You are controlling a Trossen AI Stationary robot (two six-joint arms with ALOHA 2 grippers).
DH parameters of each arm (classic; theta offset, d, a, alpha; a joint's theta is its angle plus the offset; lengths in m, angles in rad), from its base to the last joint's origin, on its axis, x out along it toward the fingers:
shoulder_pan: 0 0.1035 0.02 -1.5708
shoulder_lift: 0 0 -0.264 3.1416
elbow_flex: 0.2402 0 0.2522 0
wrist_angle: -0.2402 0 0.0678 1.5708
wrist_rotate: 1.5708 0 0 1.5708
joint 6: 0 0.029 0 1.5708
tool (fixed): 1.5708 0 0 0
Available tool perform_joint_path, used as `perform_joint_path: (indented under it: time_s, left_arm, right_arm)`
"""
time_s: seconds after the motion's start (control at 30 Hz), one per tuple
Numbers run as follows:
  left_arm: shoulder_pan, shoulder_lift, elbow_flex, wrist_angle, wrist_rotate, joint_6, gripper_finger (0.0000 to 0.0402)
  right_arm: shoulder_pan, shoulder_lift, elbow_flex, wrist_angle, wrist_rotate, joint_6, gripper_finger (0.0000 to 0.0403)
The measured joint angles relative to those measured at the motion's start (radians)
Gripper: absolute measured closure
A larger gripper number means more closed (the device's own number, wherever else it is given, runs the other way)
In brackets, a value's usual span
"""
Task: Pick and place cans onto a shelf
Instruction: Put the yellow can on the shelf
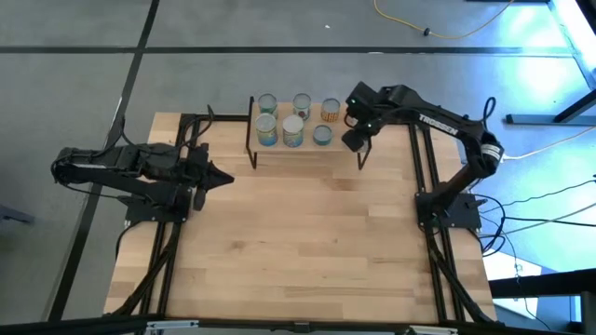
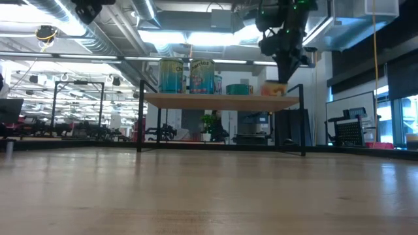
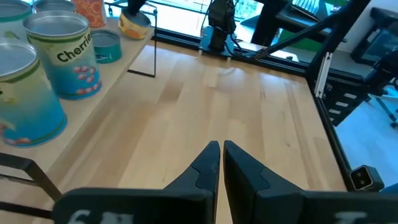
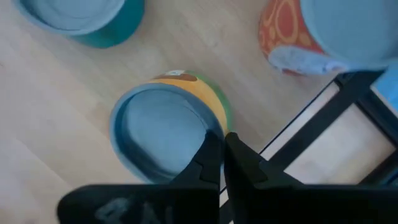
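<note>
The right end effector [image 4: 219, 163], fingers pressed together, pinches the rim of a yellow-sided can [image 4: 168, 127] at the shelf's [image 1: 307, 149] right end; the left end effector [image 1: 220, 179], also closed, waits by the worktop's [image 1: 307, 242] left edge.

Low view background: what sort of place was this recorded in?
Probably an open lab or workshop rather than a home. Exposed ceiling ducts run overhead, and metal-framed workbenches stand in rows behind the shelf. The high view shows a bare grey floor with a yellow cable trailing across it.

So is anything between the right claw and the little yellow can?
No, nothing visible. The closed right claw grips the rim of the yellow can at the shelf; the left claw waits over the table.
</note>
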Motion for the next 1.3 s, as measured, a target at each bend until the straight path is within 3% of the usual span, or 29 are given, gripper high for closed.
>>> perform_joint_path:
  time_s: [0.3,0.6,1.3]
  left_arm:
    - [0.0,0.0,0.0,0.018,-0.001,-0.033,0.0386]
    - [0.0,0.0,0.0,0.018,-0.004,-0.033,0.0386]
    - [0.0,0.0,0.0,0.018,-0.004,-0.033,0.0386]
  right_arm:
    - [-0.053,0.029,0.001,0.017,-0.004,-0.076,0.0395]
    - [-0.054,0.033,-0.004,0.035,0.011,-0.099,0.034]
    - [-0.054,0.028,0.052,0.025,0.003,-0.147,0.0334]
